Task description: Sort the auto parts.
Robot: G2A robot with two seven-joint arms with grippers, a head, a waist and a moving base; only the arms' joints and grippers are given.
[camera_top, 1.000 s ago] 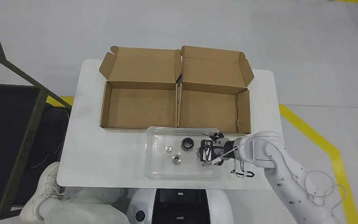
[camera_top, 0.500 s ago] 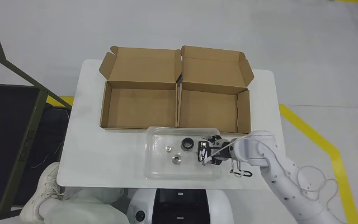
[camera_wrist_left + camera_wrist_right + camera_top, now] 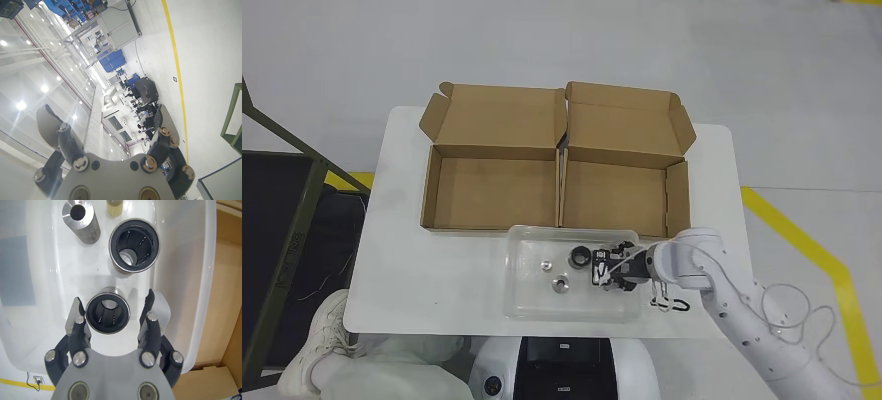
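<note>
White surface (image 3: 382, 200) carries the left cardboard box (image 3: 492, 190) and the right cardboard box (image 3: 622, 195), both open and touching side by side, with a clear plastic tray (image 3: 517, 300) just in front of them. The left pincer (image 3: 103, 113) is spread wide, holds nothing and points out into the room. The right pincer (image 3: 114, 299) is down in the tray, partly open, straddling the upright smaller bearing (image 3: 107, 315) (one pad touches its rim, the other is apart). Just beyond it stands the larger bearing (image 3: 134, 245), with a steel sleeve (image 3: 83, 220) near that.
</note>
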